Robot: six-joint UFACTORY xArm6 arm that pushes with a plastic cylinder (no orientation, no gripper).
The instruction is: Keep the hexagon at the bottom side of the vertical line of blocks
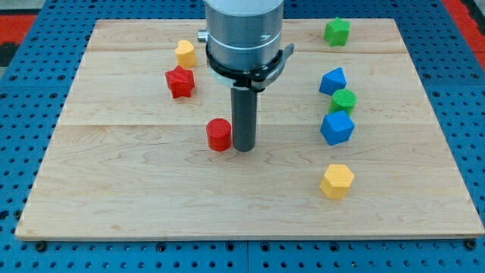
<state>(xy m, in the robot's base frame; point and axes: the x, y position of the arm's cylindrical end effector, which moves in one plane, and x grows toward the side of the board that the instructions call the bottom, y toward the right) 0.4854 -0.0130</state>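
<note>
A yellow hexagon [336, 180] lies at the view's lower right. Above it runs a vertical line of blocks: a blue cube [337, 127], a green cylinder [343, 100] and a blue block [332, 80]. The hexagon sits a short gap below the blue cube. My tip [243, 148] rests on the board near the middle, touching or almost touching the right side of a red cylinder [219, 134]. The tip is well to the left of the hexagon and the line.
A red star-shaped block [180, 82] and a small yellow block [185, 53] lie at the upper left. A green block [337, 31] sits near the top edge at the right. The wooden board [114, 189] lies on a blue pegboard.
</note>
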